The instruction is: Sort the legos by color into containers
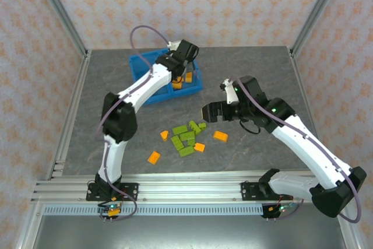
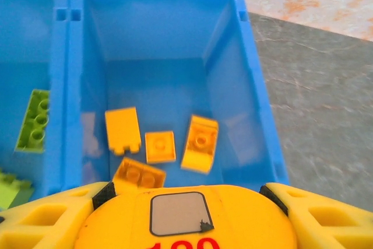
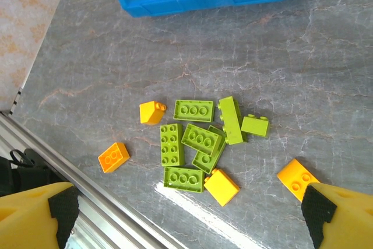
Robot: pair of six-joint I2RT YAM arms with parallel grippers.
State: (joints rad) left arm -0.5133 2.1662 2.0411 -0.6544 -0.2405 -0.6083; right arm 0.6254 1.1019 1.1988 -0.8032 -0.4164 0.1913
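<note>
Left hand (image 2: 183,202) half open, orange piece between its fingers, over bin (image 2: 252,86). Right hand (image 3: 186,220) wide open, empty: we risk grabbing green bricks (image 3: 198,138) plus touching orange brick (image 3: 221,186) at 6 o'clock.

The grey marbled table (image 1: 262,74) carries a blue bin (image 1: 137,67) at eleven o'clock. Lime green bricks (image 1: 186,135) cluster at six o'clock, with orange bricks (image 1: 154,157) scattered from four to seven o'clock.
</note>
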